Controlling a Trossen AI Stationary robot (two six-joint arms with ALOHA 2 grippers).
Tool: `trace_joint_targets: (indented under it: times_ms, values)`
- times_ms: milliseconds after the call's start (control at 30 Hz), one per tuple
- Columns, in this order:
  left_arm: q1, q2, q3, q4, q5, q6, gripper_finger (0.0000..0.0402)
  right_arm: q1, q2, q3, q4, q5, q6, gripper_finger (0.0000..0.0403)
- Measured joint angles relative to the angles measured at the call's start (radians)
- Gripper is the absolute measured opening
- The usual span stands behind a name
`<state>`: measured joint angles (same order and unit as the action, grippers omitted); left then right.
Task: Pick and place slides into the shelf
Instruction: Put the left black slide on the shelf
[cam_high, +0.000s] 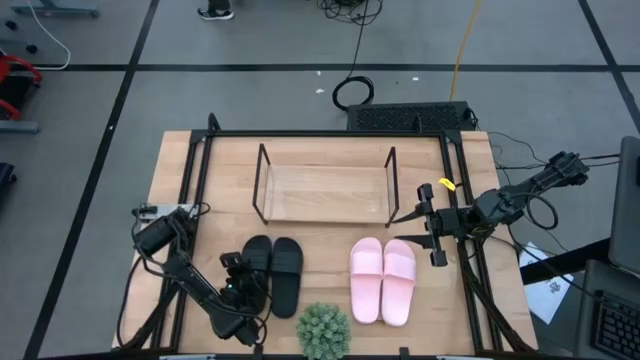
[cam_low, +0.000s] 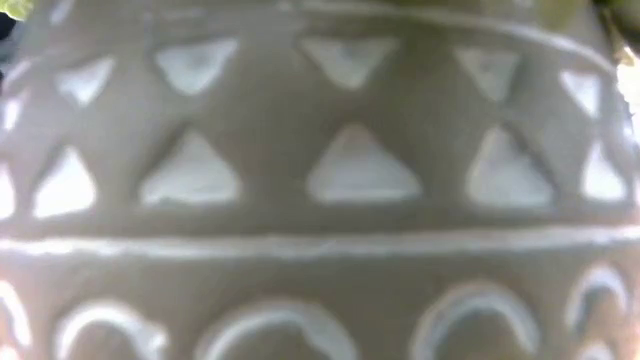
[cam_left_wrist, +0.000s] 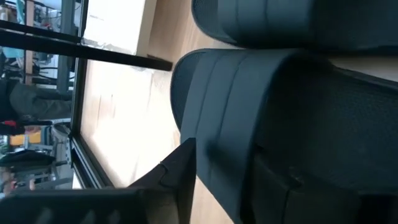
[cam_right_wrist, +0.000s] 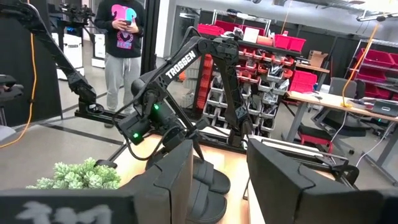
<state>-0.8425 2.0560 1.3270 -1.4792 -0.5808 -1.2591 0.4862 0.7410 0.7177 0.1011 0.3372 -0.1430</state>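
Note:
Two black slides lie side by side near the table's near edge; the left one (cam_high: 257, 255) sits by my left gripper (cam_high: 243, 272), the right one (cam_high: 286, 275) beside it. In the left wrist view my open left gripper (cam_left_wrist: 224, 155) straddles the nearer black slide's strap and side (cam_left_wrist: 236, 118). The pink pair (cam_high: 383, 280) rests flat to the right. The shelf (cam_high: 325, 190) stands beyond them with its wooden base bare. My right gripper (cam_high: 412, 222) hovers open by the shelf's right end, pointing toward the table's left. My left gripper has one finger (cam_left_wrist: 177, 177) outside the left black slide's side and the other (cam_left_wrist: 298, 193) over its footbed, coming low from the table's left. The slide lies flat on the table. I cannot tell whether either finger touches it.
A potted green plant (cam_high: 323, 330) stands at the near edge between the two pairs; its patterned pot (cam_low: 320, 180) fills the low view. Black rails (cam_high: 196, 180) frame the tabletop. A person (cam_right_wrist: 121, 37) stands in the room beyond the table.

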Motion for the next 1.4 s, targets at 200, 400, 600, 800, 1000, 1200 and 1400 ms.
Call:
trace_joint_targets:
  times_ms: [200,400,600,800,1000,1200,1400]
  values:
    - [0.005,0.0,-0.024,0.016,-0.017,0.028,0.0043,0.0,0.0,0.0,0.0,0.0,0.0,0.0144]
    - [0.005,0.0,-0.026,0.018,-0.025,0.023,0.0009,0.0,0.0,0.0,0.0,0.0,0.0,0.0144]
    - [0.005,-0.001,0.014,-0.086,0.017,-0.038,0.0003,0.0,0.0,0.0,0.0,0.0,0.002,0.0144]
    - [0.004,-0.071,0.044,-0.09,0.013,-0.024,0.0002,0.0,0.0,0.0,0.0,0.001,0.021,0.0144]
    - [0.003,-0.121,0.08,-0.093,0.028,-0.034,0.0001,0.0,0.0,0.0,0.0,0.001,0.027,0.0144]
    - [0.014,-0.121,0.176,-0.09,0.008,0.064,0.0001,0.0,0.0,0.0,0.001,0.001,0.027,0.0144]
    - [0.065,-0.123,0.275,-0.092,-0.097,0.231,0.0,0.0,0.0,0.0,0.003,0.001,0.047,0.0144]
